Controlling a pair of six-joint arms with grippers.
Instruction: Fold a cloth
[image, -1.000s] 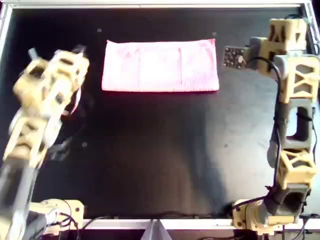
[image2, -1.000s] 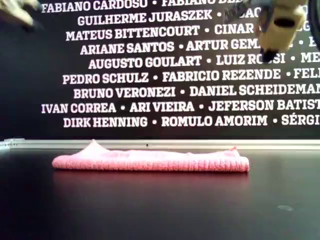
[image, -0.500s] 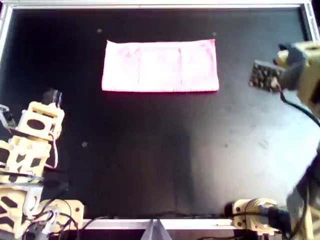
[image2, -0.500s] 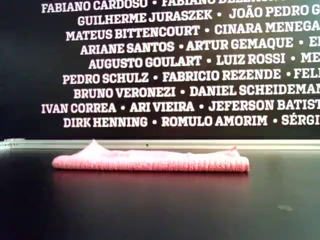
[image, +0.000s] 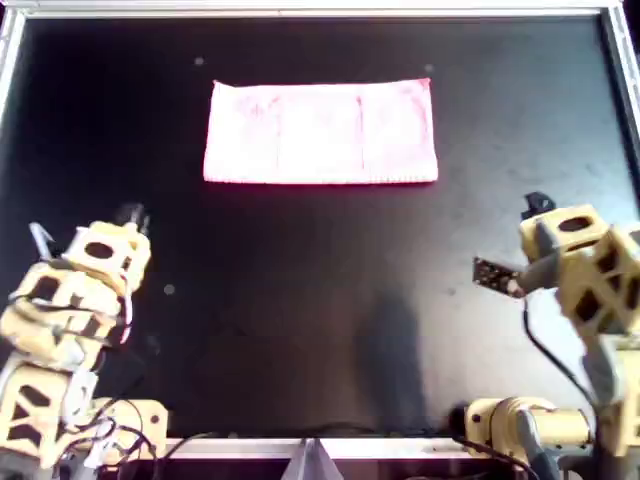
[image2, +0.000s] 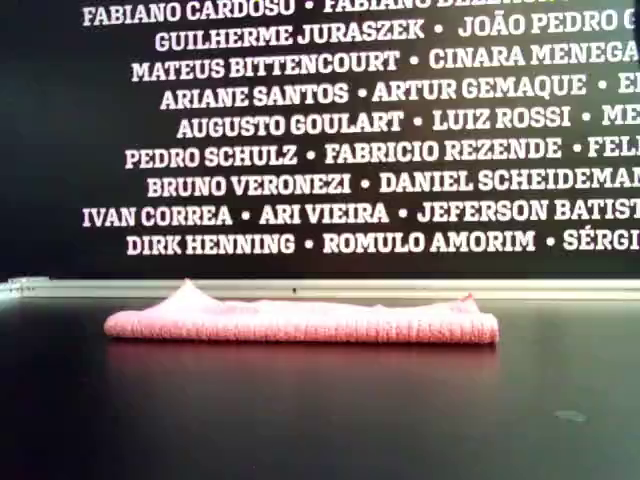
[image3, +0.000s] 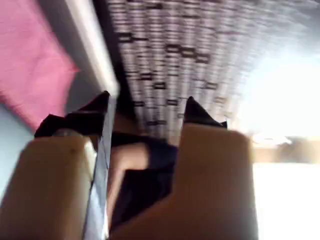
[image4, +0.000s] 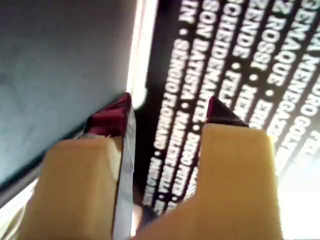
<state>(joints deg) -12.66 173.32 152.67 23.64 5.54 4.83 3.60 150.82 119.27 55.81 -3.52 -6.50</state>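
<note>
Black matting (image: 320, 300) carries the pink cloth (image: 320, 132), folded near the far rail. My first gripper (image3: 147, 112) and my second gripper (image4: 167, 107) are parted, empty, well apart from it. Layers could slide if snagged.

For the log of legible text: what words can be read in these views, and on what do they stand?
All on the black back wall, exterior view, white capitals:
"FABIANO CARDOSO • FABIANO" (cut off)
"GUILHERME JURASZEK • JOÃO PEDRO G" (cut)
"MATEUS BITTENCOURT • CINARA MENEGA" (cut)
"ARIANE SANTOS • ARTUR GEMAQUE"
"AUGUSTO GOULART • LUIZ ROSSI"
"PEDRO SCHULZ • FABRICIO REZENDE"
"BRUNO VERONEZI • DANIEL SCHEIDEMAN" (cut)
"IVAN CORREA • ARI VIEIRA • JEFERSON BATIST" (cut)
"DIRK HENNING • ROMULO AMORIM"
First wrist view: lettering blurred; second: legible, with further names such as "SÉRGIO FLORIANO".
The cloth: none.
</note>
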